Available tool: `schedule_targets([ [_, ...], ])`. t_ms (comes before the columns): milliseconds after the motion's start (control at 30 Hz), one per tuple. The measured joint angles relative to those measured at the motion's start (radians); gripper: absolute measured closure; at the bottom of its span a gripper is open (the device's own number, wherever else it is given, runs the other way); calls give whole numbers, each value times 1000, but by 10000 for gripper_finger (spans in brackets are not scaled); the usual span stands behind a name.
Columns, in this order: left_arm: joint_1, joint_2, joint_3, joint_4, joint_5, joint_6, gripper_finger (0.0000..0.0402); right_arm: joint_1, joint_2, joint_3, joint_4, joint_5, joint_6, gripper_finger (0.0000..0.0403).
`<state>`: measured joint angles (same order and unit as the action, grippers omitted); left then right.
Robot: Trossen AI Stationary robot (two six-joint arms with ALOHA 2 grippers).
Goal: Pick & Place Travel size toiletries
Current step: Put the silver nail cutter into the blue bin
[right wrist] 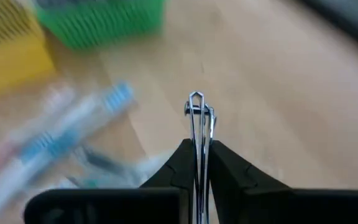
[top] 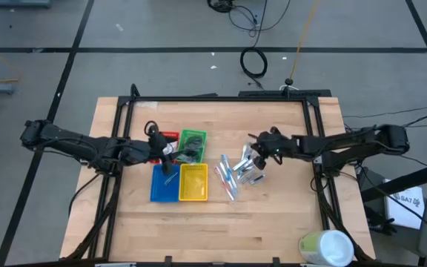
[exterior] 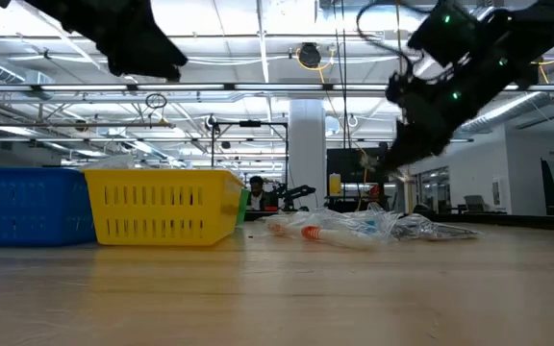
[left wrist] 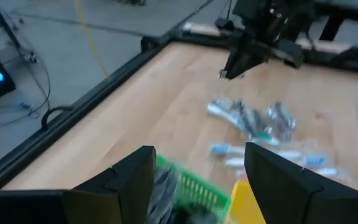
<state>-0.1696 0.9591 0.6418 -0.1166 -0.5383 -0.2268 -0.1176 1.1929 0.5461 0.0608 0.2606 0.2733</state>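
Right of centre in the high view, my right gripper (top: 256,153) pinches a thin silver clip (right wrist: 199,118) above the toiletries (top: 237,175); I should lift straight, wrist steady, toward the trays. My left gripper (left wrist: 194,180) waits open over the green tray (top: 193,138)

Four square trays on the table: one red (top: 170,136), one green (top: 193,139), one blue (top: 164,185), one yellow (top: 193,183). Two arms over it, so two grippers, left gripper (top: 167,153) and right gripper (top: 256,158). One heap of toiletries (top: 237,173), pieces too tangled to count. One large pale cylinder (top: 325,248) near the table's corner
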Motion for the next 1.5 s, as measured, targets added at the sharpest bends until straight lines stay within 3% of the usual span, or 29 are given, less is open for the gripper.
schedule_targets([
  [167, 8, 83, -1, 167, 71, 89, 158, 37, -27, 1, 257, -3, -170, 384],
  [433, 26, 322, 0, 647, 118, 310, 158, 105, 3, 1, 621, -91, -315, 383],
  [767, 89, 611, 13, 1178, 395, 311, 158, 166, 128, 2, 984, -135, -400, 383],
  [967, 105, 729, 113, 1186, 443, 251, 158, 167, 180, 2, 1086, -141, -388, 383],
  [1167, 103, 809, 222, 1185, 463, 300, 158, 167, 201, 2, 1120, -187, -369, 383],
  [1500, 119, 822, 256, 1173, 466, 357, 158, 171, 200, 2, 1127, -214, -373, 383],
])
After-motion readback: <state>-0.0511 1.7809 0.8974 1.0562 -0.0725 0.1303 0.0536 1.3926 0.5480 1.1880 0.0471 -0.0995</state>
